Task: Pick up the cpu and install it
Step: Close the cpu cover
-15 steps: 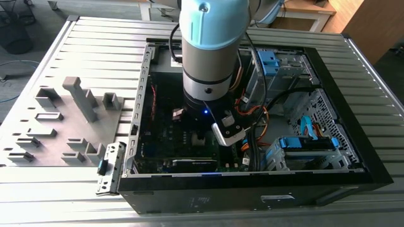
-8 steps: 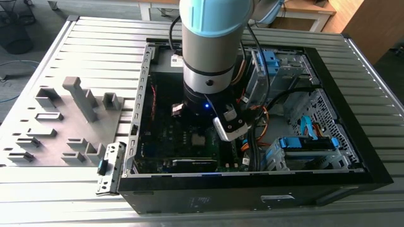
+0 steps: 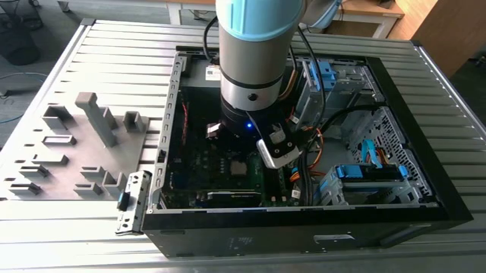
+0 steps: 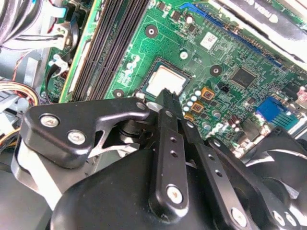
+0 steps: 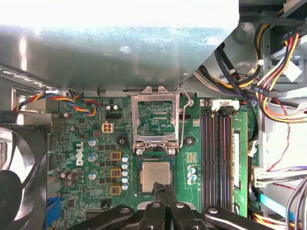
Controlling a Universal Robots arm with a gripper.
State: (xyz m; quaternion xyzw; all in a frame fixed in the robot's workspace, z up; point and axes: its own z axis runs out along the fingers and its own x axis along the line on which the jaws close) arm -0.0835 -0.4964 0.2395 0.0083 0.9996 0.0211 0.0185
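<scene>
Several grey blocks [image 3: 85, 128] stood on the slatted metal table [image 3: 122, 57] at the exterior view's left, well apart from the work. To their right lay an open computer case [image 3: 251, 242], and the arm [image 3: 254, 62] reached down into its middle, above the green circuit board [image 3: 254, 183]. The cpu [image 3: 238, 168] lay flat in its socket on that board, silver top up. In the first wrist view the socket's metal frame [image 5: 156, 117] stood raised and open just beside the cpu [image 5: 156, 173]. The claw [image 5: 161, 188] hung over one edge of the cpu, its two black fingers [image 4: 168, 103] pressed together with nothing between them. Whether the tips touched the cpu could not be told. Black memory slots [image 5: 216, 158] ran near the socket. At the case's right side sat drive cages [image 3: 372, 176] with blue tabs, and bundled wires [image 5: 283, 72].
</scene>
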